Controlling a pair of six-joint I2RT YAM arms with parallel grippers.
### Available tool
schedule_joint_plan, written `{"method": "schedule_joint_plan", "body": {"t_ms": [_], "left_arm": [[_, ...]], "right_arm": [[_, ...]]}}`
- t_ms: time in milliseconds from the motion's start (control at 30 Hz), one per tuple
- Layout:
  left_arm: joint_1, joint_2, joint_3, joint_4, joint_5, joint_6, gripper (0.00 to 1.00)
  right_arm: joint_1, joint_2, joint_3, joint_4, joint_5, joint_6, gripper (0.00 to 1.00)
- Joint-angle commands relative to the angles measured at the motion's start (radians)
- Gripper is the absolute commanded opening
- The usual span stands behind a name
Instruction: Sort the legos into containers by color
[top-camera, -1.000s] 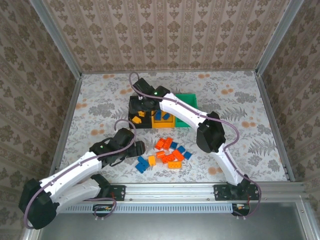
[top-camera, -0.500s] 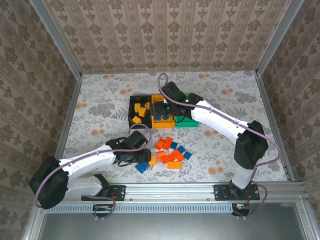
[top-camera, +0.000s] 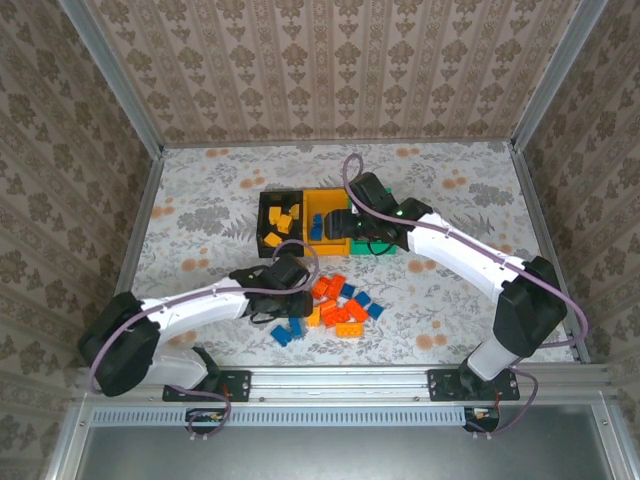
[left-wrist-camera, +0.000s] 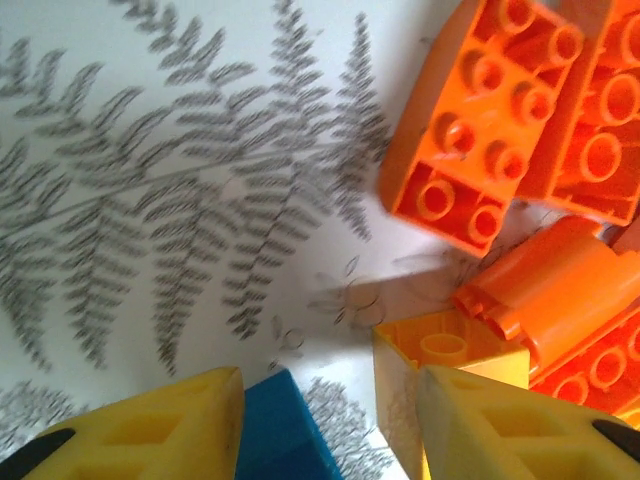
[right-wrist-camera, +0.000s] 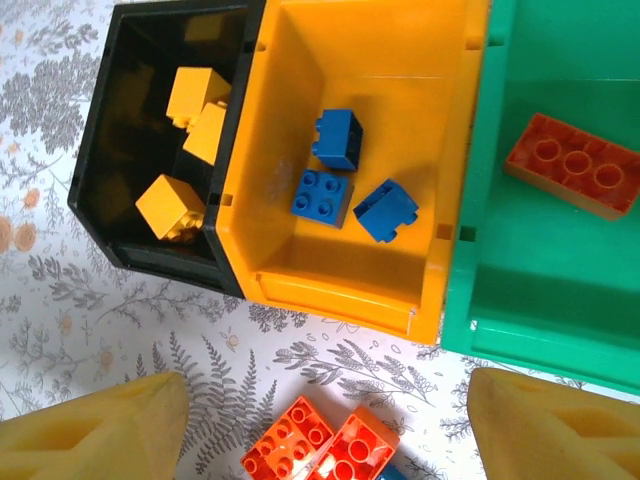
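The loose legos (top-camera: 340, 305) lie in a pile near the table's front: red-orange, yellow-orange and blue. My left gripper (top-camera: 300, 300) is low at the pile's left edge. In the left wrist view its jaws (left-wrist-camera: 330, 400) stand apart, open. A blue brick (left-wrist-camera: 285, 430) lies against the left finger and a yellow-orange brick (left-wrist-camera: 440, 365) against the right finger, with bare table between them. My right gripper (right-wrist-camera: 328, 390) hangs open and empty over the containers' near edge. The black bin (right-wrist-camera: 110, 190) holds yellow bricks, the yellow-orange bin (right-wrist-camera: 400, 60) three blue bricks, the green bin (right-wrist-camera: 520, 280) a red-orange brick (right-wrist-camera: 570, 165).
Red-orange bricks (left-wrist-camera: 490, 130) crowd the right of the left gripper. Two more red-orange bricks (right-wrist-camera: 320, 450) lie just below the bins. The right arm (top-camera: 460, 255) reaches across from the right. Metal rails and papered walls (top-camera: 130, 230) frame the table.
My left gripper has slid right into the pile's edge and its jaws have narrowed. The right gripper has swung from over the black bin rightward and nearer, toward the yellow-orange and green bins.
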Motion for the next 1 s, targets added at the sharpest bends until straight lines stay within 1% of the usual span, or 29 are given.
{"method": "schedule_joint_plan", "body": {"t_ms": [0,33,133,200,300,367,467,700,933,967], "left_arm": [[-0.021,0.037,0.064,-0.02,0.01,0.046,0.5],[-0.026,0.033,0.077,-0.038,0.0,0.047,0.5],[-0.035,-0.015,0.094,-0.115,-0.036,0.051,0.57],[-0.04,-0.071,0.086,-0.164,-0.054,0.042,0.62],[-0.04,-0.136,0.064,-0.211,-0.066,0.03,0.65],[-0.042,-0.147,0.044,-0.219,-0.062,0.022,0.66],[-0.042,-0.126,0.01,-0.18,-0.036,0.014,0.66],[-0.043,-0.035,-0.012,-0.154,-0.024,0.026,0.62],[-0.055,0.018,-0.022,-0.122,-0.005,0.031,0.51],[-0.059,0.026,-0.021,-0.118,-0.002,0.03,0.48]], "right_arm": [[-0.007,-0.044,-0.032,0.021,0.02,0.018,0.75],[-0.009,-0.049,-0.035,0.018,0.02,0.018,0.75],[-0.012,-0.071,-0.05,0.016,0.018,0.015,0.75],[-0.013,-0.086,-0.063,0.023,0.016,0.015,0.75],[-0.016,-0.102,-0.082,0.035,0.009,0.019,0.75],[-0.018,-0.105,-0.089,0.042,0.006,0.021,0.75],[-0.021,-0.105,-0.095,0.045,0.002,0.024,0.75],[-0.034,-0.135,-0.116,0.041,0.005,0.026,0.76],[-0.06,-0.172,-0.132,0.037,0.004,0.029,0.76],[-0.063,-0.176,-0.133,0.036,0.005,0.03,0.76]]}}
